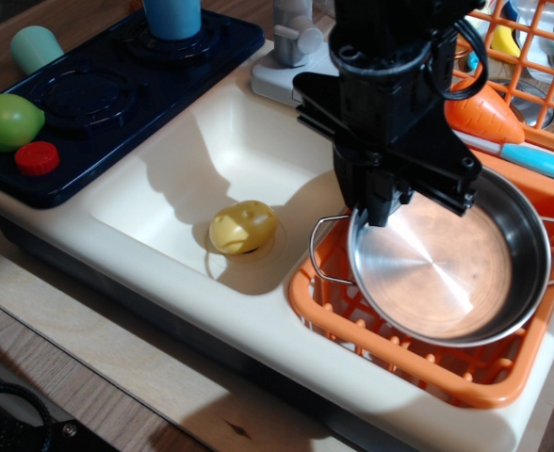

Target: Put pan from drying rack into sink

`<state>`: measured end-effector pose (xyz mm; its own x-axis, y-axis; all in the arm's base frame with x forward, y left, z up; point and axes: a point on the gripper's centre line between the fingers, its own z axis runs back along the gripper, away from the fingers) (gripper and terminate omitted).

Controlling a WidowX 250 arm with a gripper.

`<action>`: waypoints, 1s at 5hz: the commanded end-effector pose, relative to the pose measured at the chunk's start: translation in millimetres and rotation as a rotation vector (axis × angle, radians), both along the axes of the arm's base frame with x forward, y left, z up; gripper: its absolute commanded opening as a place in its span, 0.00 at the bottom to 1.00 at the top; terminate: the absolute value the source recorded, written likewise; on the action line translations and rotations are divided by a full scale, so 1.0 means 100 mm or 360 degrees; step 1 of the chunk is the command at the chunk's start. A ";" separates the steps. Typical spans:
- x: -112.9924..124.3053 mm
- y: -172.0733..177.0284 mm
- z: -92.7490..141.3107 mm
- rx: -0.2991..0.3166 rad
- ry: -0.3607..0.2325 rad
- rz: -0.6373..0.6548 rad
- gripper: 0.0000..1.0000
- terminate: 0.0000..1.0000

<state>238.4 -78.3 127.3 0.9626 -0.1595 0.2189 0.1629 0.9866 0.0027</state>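
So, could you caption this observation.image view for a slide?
Gripper at rim of steel pan in orange drying rack, beside the sink.
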 end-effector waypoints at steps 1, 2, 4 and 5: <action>0.09 0.07 0.39 0.0092 0.0047 0.0000 0.00 0.00; 0.07 0.34 0.52 0.0193 0.0031 -0.0039 0.00 0.00; 0.00 1.00 0.45 0.0394 -0.0148 -0.0118 0.00 0.00; -0.05 1.21 0.37 0.0440 -0.0222 -0.0171 0.00 0.00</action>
